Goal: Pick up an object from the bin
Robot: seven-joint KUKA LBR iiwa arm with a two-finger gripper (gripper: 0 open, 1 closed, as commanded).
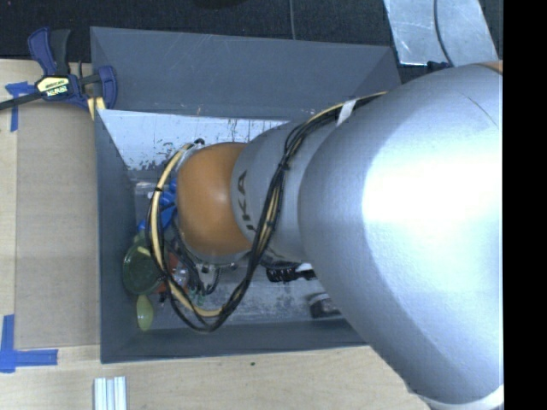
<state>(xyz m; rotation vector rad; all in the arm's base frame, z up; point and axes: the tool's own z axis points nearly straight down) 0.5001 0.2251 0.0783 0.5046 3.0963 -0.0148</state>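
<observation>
As the orange wrist cover (pixel 209 199) is hiding the jaws, I cannot tell their state; one dark-green disc (pixel 135 269) and one yellow-green piece (pixel 145 315) are lying beside it.

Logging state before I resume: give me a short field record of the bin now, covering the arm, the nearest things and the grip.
arm: silver arm in from the view's right, its orange wrist cover low over the left half of the grey bin
nearest things: dark green round thing by the left wall; small olive-yellow piece in the lower-left corner; blue thing beside the cover
further right: black piece, grey piece
grip: cannot tell, hidden under the wrist
</observation>
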